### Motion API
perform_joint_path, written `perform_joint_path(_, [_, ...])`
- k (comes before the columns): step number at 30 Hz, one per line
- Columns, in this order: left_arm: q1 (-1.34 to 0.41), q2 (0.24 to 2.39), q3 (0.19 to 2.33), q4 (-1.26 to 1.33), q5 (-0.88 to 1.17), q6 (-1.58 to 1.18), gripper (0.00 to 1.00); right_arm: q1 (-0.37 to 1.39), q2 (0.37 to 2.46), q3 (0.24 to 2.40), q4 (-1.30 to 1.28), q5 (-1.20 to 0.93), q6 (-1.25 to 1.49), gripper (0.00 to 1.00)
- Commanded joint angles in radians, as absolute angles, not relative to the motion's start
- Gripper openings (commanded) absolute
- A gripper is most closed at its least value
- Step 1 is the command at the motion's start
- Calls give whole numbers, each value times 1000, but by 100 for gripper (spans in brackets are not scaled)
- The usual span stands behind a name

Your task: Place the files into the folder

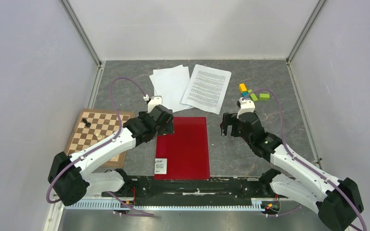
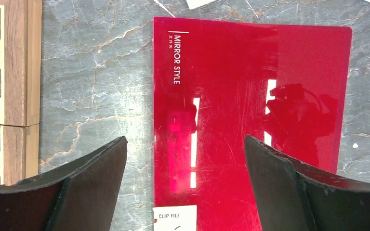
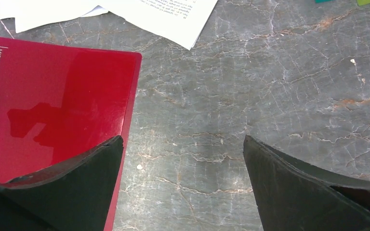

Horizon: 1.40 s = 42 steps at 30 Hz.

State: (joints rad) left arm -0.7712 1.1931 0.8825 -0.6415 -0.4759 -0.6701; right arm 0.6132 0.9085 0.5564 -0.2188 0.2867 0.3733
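Red folder (image 1: pixel 183 147) is lying flat and closed mid-table. Its long axis runs straight away from the arms, with the white label (image 1: pixel 160 166) at the near left corner. The files are just past its far edge: the blank sheets (image 1: pixel 169 85) on the left, and the printed sheet (image 1: pixel 207 88) overlapping their right side, lengthwise near-to-far with its far end leaning right. Left gripper (image 2: pixel 185 138) hangs over the folder's left edge, jaws spread wide, nothing in them. Right gripper (image 3: pixel 183 138) is over bare table just right of the folder, also spread wide and empty. Chessboard (image 1: pixel 96 134) is off to the left, and some colored blocks (image 1: pixel 253 94) are far right.
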Motion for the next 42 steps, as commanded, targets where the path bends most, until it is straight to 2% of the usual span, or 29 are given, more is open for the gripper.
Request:
perform_joint_path(1, [-763, 1147, 876, -621, -490, -720, 97, 615, 918, 545, -166, 262, 365, 98])
perform_joint_path(14, [-736, 1171, 768, -581, -379, -766, 97, 615, 940, 483, -101, 119, 372, 98])
perform_joint_path(32, [-738, 1233, 530, -307, -186, -920, 97, 615, 976, 371, 25, -60, 438, 98])
perform_joint_path(42, [-860, 1342, 597, -211, -194, -1038, 97, 614, 1002, 363, 45, -54, 432, 98])
